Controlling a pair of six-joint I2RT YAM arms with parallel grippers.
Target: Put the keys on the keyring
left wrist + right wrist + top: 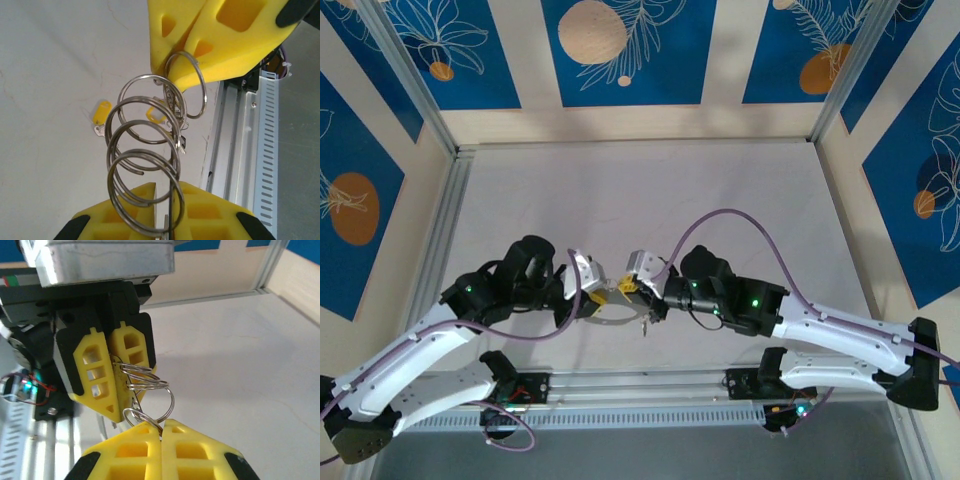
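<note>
yellow fingers (205, 215) of the left end effector (167, 189) sit closest in the left wrist view, pressed together on a bunch of thin metal rings (142, 150). the rings fan up and away from them like a loose coil. at the far end of the bunch, the right end effector (180, 70) comes in from above, its yellow tips closed on the last ring.

the right wrist view shows the same grip from the other side. the right fingers (200, 455) meet with no gap and pinch one ring at its lower edge. the left end effector faces them just beyond, clamped on the other rings.

past the rings, one of the keys (102, 112), with a yellow tag, lies flat on the pale surface (50, 75). a second yellow tag (156, 116) shows through the loops; whether it hangs or lies flat cannot be told. a grey metal rail (240, 150) runs along the near edge.

from the top camera, both arms reach inward and their tips nearly meet over the near middle of the surface. the keyring (605, 320), a few small metal rings, spans the gap between them. something small and dark (645, 326) shows below it, too small to make out.
</note>
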